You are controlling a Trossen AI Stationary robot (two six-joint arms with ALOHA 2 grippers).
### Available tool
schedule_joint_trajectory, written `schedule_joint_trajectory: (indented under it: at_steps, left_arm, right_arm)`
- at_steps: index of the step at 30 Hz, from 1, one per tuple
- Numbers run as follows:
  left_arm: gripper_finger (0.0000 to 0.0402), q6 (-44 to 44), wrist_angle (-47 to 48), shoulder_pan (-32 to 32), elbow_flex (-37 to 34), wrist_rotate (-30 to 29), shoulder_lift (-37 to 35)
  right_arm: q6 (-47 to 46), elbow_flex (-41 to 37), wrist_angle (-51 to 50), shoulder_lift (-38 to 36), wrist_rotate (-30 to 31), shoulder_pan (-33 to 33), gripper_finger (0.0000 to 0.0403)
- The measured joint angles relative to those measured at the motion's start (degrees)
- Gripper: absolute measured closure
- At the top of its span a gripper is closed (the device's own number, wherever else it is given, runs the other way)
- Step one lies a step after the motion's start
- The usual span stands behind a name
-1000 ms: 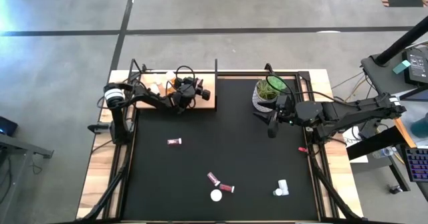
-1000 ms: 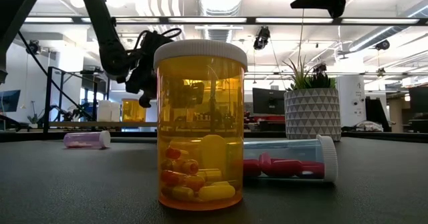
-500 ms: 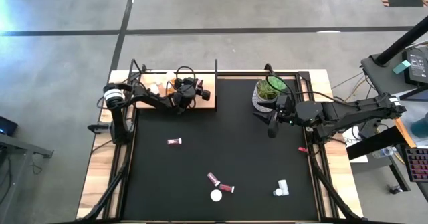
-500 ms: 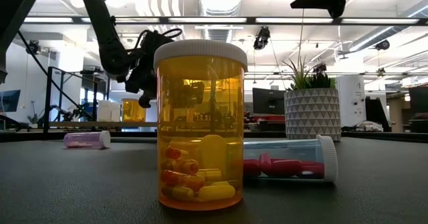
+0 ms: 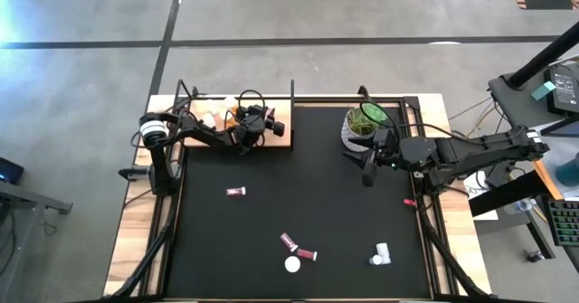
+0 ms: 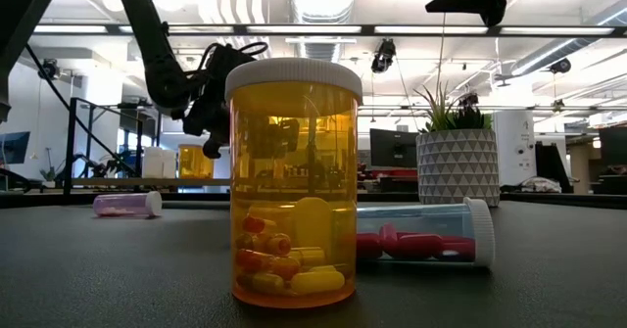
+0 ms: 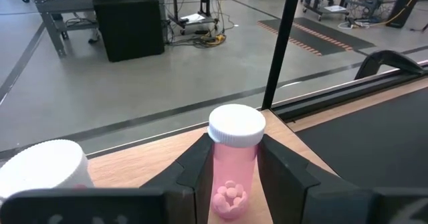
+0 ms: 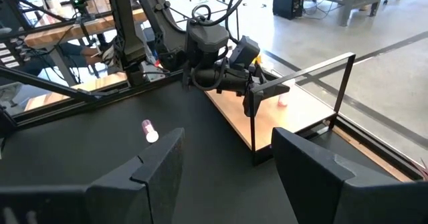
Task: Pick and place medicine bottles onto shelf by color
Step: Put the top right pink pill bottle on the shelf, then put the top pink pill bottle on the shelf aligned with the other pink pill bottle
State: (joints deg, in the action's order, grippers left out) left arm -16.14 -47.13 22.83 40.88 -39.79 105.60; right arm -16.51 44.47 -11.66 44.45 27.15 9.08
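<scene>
Over at the far-left corner of the table, the left gripper point(image 7: 231, 184) is clamped on a small pink-bodied, white-capped medicine bottle point(image 7: 234, 160) standing on the pale wooden shelf board point(image 5: 279, 141), so I'd guess next is letting go and lifting clear.

From above, the left pincer point(image 5: 271, 127) covered whatever it gripped over the shelf point(image 5: 282, 138). The bottles on the shelf point(image 5: 210, 118) were too small to tell by colour. In the left wrist view, a white-capped bottle point(image 7: 41, 170) was cut off by the picture's edge. A small red object point(image 5: 409, 202) at the table's right edge was too tiny to identify.
</scene>
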Motion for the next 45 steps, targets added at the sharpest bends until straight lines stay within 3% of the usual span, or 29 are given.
schedule_joint_trajectory:
  at_steps: [32, 45]
  left_arm:
    - [0.0223, -1.45, 3.21, -2.27, -0.44, 0.19, -1.46]
    - [0.0223, 8.38, 6.21, -2.29, -0.28, 0.07, -8.12]
  right_arm:
    - [0.24, 0.00, -0.04, 0.00, -0.25, 0.02, 0.0186]
    - [7.57, 0.00, -0.06, 0.00, -5.13, 0.04, 0.0186]
